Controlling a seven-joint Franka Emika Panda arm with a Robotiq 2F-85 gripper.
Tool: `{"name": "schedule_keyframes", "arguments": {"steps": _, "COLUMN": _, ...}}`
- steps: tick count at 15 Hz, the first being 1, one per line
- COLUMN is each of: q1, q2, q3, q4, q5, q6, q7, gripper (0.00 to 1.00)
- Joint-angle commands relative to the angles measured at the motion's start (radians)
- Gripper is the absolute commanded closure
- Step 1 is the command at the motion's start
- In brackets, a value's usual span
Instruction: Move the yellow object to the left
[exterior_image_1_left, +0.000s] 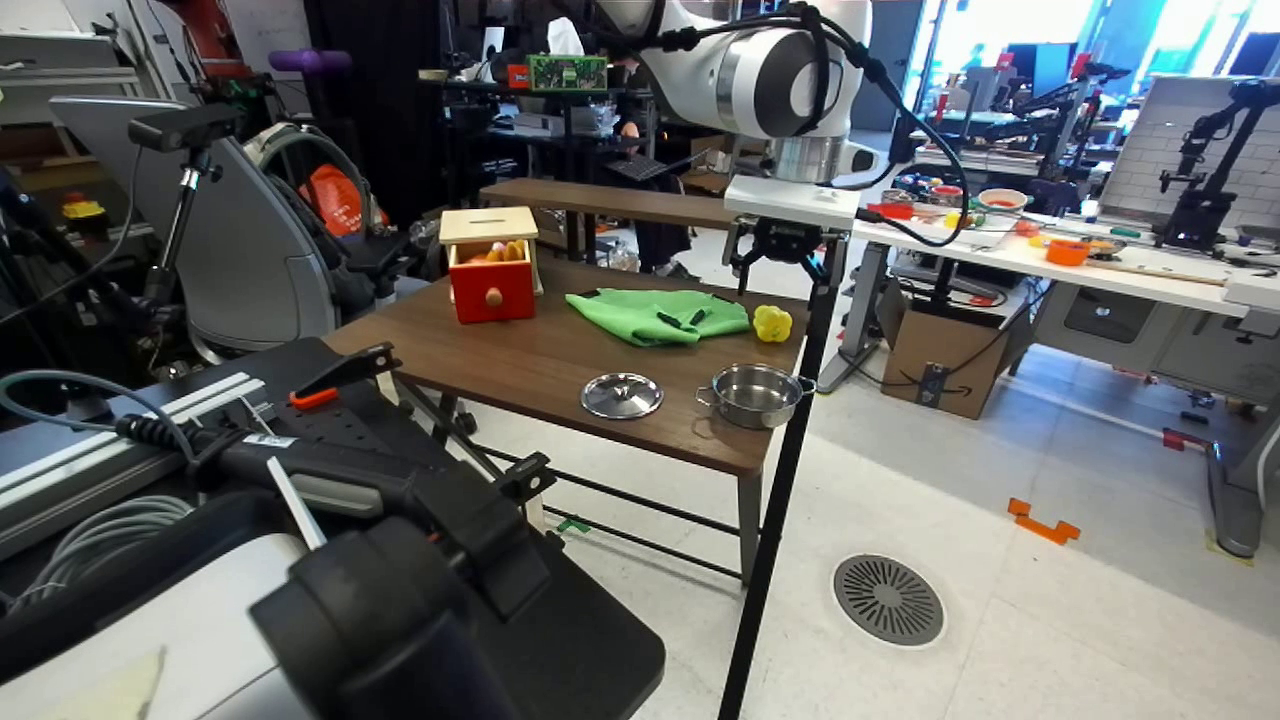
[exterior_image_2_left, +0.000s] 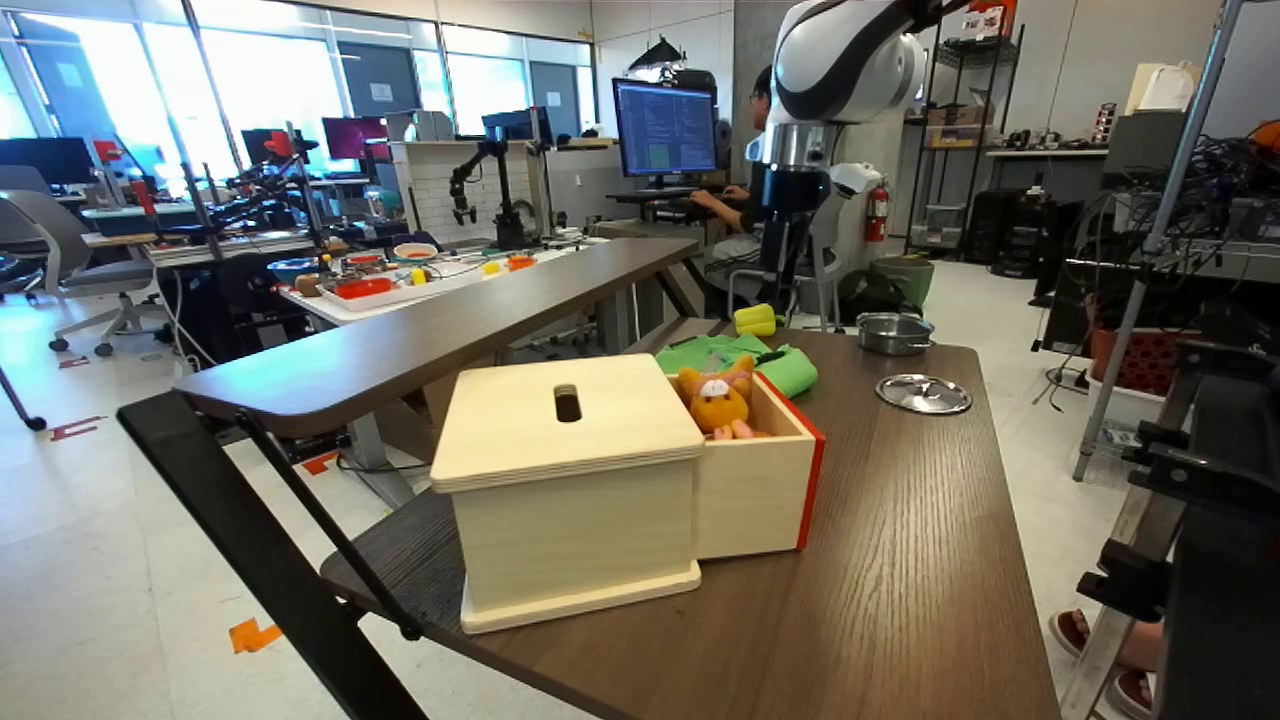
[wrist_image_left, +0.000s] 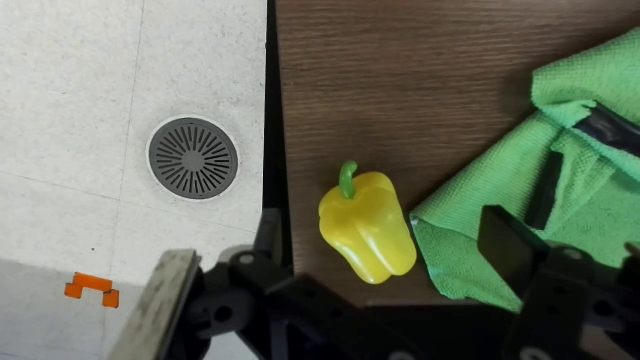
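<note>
Where the glossy yellow bell pepper (wrist_image_left: 367, 230) lay: brown wood-grain table (exterior_image_1_left: 480, 360), beside the crumpled green cloth (exterior_image_1_left: 645, 312).
Black pincer (wrist_image_left: 382, 225): gaped empty above the pepper.
Leftward move: seemed undone, grasp included.

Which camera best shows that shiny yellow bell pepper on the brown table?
The wrist view: it shows the shiny yellow bell pepper whole and large, curved green stem included. In both exterior views, it is only a small yellow lump near the crumpled green cloth.
</note>
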Motion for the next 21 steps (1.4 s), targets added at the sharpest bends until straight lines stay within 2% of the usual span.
{"name": "schedule_keyframes", "arguments": {"steps": 1, "q1": -0.001, "q2": 0.075, "q3": 0.009, "q4": 0.130, "q5": 0.010, "q6": -0.069, "q7": -0.025, "gripper": 0.00}}
{"name": "schedule_keyframes", "arguments": {"steps": 11, "q1": 0.034, "q2": 0.193, "q3": -0.015, "q4": 0.290, "q5": -0.007, "q6": -0.085, "q7": 0.005, "gripper": 0.00}}
{"name": "schedule_keyframes", "arguments": {"steps": 12, "q1": 0.036, "q2": 0.202, "q3": -0.015, "q4": 0.300, "q5": -0.007, "q6": -0.088, "q7": 0.003, "gripper": 0.18}}
{"name": "schedule_keyframes", "arguments": {"steps": 18, "q1": 0.040, "q2": 0.243, "q3": -0.025, "q4": 0.366, "q5": -0.008, "q6": -0.109, "q7": 0.004, "gripper": 0.66}}
{"name": "schedule_keyframes", "arguments": {"steps": 19, "q1": 0.039, "q2": 0.248, "q3": -0.028, "q4": 0.375, "q5": -0.008, "q6": -0.112, "q7": 0.004, "gripper": 0.72}}
{"name": "schedule_keyframes", "arguments": {"steps": 21, "q1": 0.037, "q2": 0.238, "q3": -0.032, "q4": 0.363, "q5": -0.011, "q6": -0.104, "q7": 0.007, "gripper": 0.74}}
